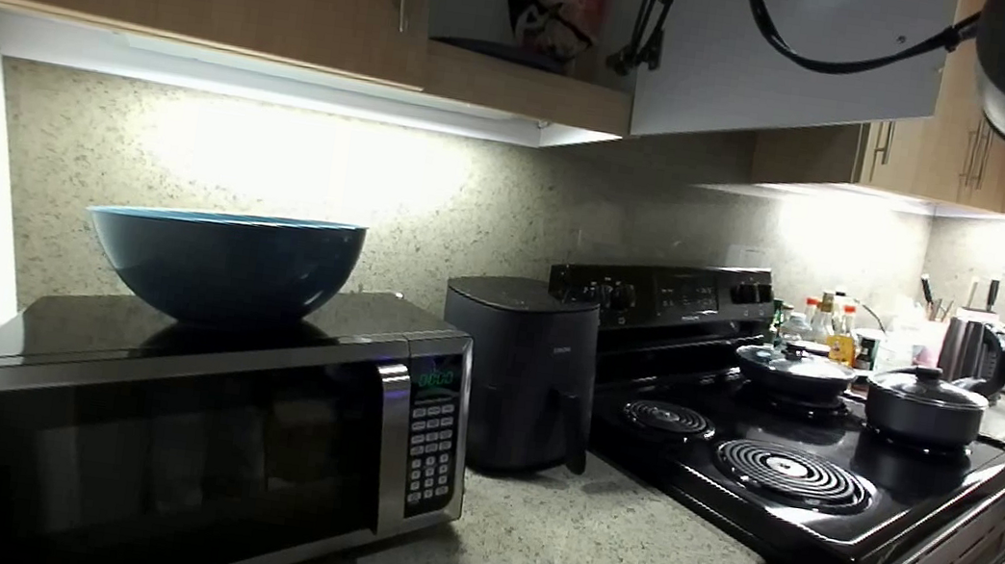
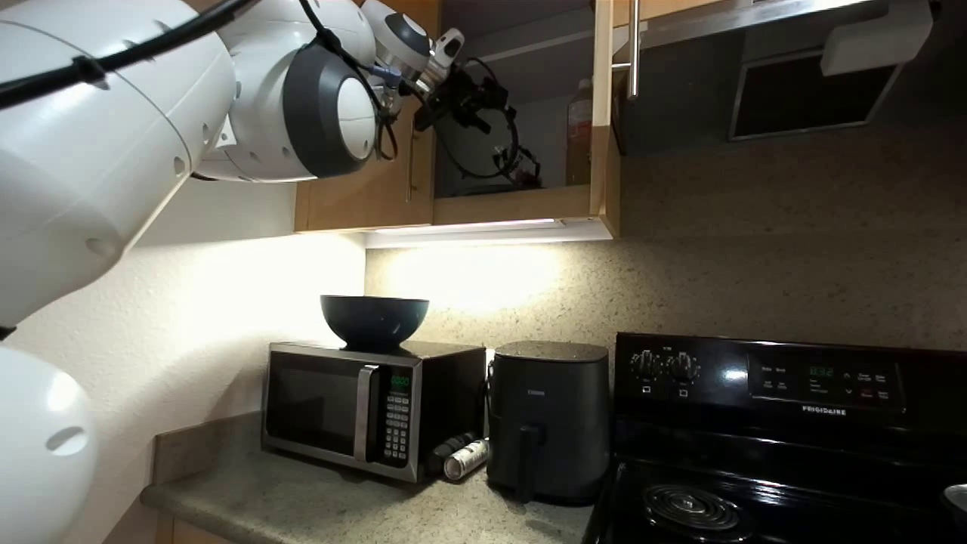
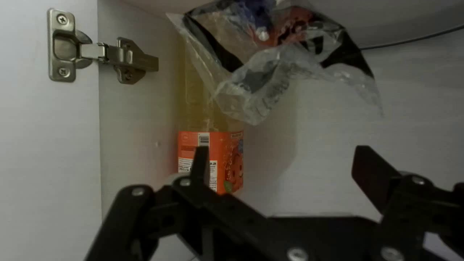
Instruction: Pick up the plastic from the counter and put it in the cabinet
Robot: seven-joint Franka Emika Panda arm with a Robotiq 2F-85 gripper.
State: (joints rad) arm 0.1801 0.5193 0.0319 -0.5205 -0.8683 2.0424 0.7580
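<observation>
The plastic (image 3: 268, 69), a crumpled clear wrapper with red, black and blue patches, lies low inside the cabinet (image 3: 326, 145); the wrist view seems upside down. The plastic also shows in both exterior views (image 1: 546, 28) (image 2: 521, 162). My gripper (image 3: 281, 156) is open, with nothing between its fingers. In an exterior view the gripper (image 2: 468, 98) is at the open cabinet (image 2: 514, 204), above the plastic. The counter (image 1: 584, 545) also shows in an exterior view (image 2: 317, 502), with no plastic visible on it.
A bottle with an orange label (image 3: 210, 156) stands by the cabinet's side wall, near one finger. A hinge (image 3: 101, 52) and the open door (image 1: 784, 57) flank the opening. A microwave (image 2: 340, 408), blue bowl (image 2: 374, 321), air fryer (image 2: 548, 423) and stove (image 1: 789, 465) are below.
</observation>
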